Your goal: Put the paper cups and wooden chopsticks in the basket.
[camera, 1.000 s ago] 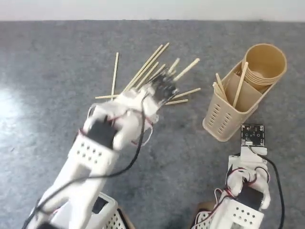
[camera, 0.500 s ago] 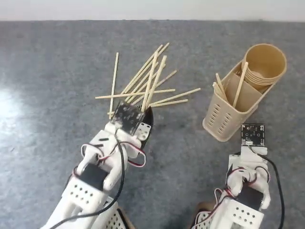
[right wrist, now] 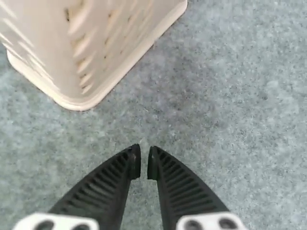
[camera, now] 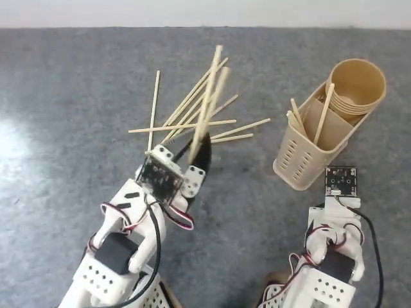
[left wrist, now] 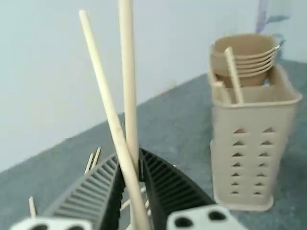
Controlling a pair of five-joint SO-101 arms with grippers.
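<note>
The left gripper (camera: 196, 153) pinches two chopsticks (camera: 207, 101) near their lower ends, and they stick up steeply from its jaws above the loose chopsticks (camera: 183, 126) lying fanned on the grey table (camera: 64, 96). Well to the side stands the basket (camera: 290, 157), with stacked cups (camera: 357, 83) in one compartment and a few sticks (camera: 323, 115) leaning in the other. The right gripper (right wrist: 144, 162), its jaws pressed almost together and holding nothing, hangs over bare table just beside the basket's base.

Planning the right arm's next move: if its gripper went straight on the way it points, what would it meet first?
The table, directly ahead of the right gripper; the basket is off to the side.
</note>
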